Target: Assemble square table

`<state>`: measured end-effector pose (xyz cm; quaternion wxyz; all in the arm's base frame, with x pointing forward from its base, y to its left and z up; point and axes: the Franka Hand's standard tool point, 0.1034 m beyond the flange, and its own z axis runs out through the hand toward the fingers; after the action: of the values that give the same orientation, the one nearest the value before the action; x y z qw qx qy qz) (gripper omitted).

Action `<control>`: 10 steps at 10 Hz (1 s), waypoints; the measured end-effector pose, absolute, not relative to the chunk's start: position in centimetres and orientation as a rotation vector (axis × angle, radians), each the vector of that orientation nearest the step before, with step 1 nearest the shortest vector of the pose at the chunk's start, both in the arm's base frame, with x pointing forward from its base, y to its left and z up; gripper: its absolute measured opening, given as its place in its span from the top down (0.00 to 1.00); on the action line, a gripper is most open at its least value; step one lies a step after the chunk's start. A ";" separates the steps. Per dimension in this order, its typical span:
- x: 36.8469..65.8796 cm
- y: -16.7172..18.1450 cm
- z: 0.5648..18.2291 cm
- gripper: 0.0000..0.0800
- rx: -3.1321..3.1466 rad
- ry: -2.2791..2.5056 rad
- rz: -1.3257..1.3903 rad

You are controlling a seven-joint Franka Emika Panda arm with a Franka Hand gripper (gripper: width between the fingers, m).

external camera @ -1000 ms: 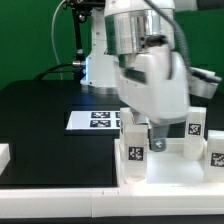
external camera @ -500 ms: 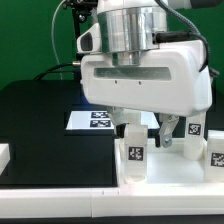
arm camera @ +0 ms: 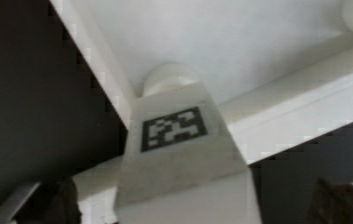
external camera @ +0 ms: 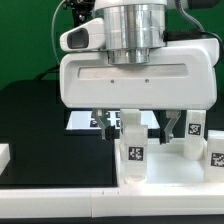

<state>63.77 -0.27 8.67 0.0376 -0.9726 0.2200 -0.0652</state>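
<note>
Square table (external camera: 170, 168) slab: smooth white plastic; stubby tagged leg (arm camera: 182, 160).

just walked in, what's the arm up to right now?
The gripper hangs open just above the square tabletop, holding nothing. A tagged leg stands upright at the tabletop's corner nearest the camera, right below the fingers, with two more tagged legs upright toward the exterior view's right. The marker board lies on the black table behind. The wrist view shows a leg seated upright, with the fingertips clear of it.
</note>
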 end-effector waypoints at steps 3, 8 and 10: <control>63.8 -0.2 8.6 0.49 -2.914 0.897 -0.189; 63.5 -0.5 8.5 0.64 -2.395 1.864 -0.140; 63.4 -0.5 8.4 0.64 -2.100 2.166 -0.111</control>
<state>63.41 -0.54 8.42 0.0614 -0.6943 0.7161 -0.0366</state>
